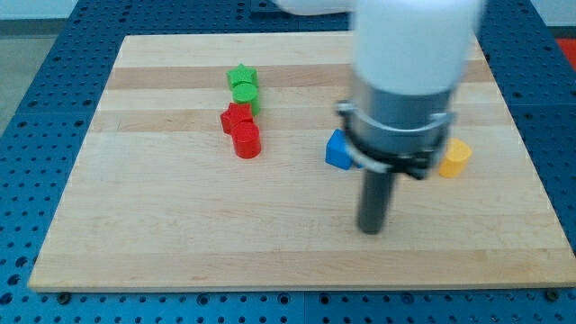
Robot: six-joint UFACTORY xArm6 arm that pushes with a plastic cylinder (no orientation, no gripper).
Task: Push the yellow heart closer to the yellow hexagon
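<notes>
A yellow block [454,157] shows at the view's right, partly hidden behind the arm's white and grey body; its shape is unclear and I cannot tell whether it is the heart or the hexagon. No second yellow block shows. My tip [371,229] rests on the board below the arm's body, to the lower left of the yellow block and to the lower right of a blue block [338,150]. The tip touches no block.
A green star [241,76] and a green round block [245,94] sit at the upper middle, with a red star [237,117] and a red round block [247,141] just below them. The wooden board [180,234] lies on a blue perforated table.
</notes>
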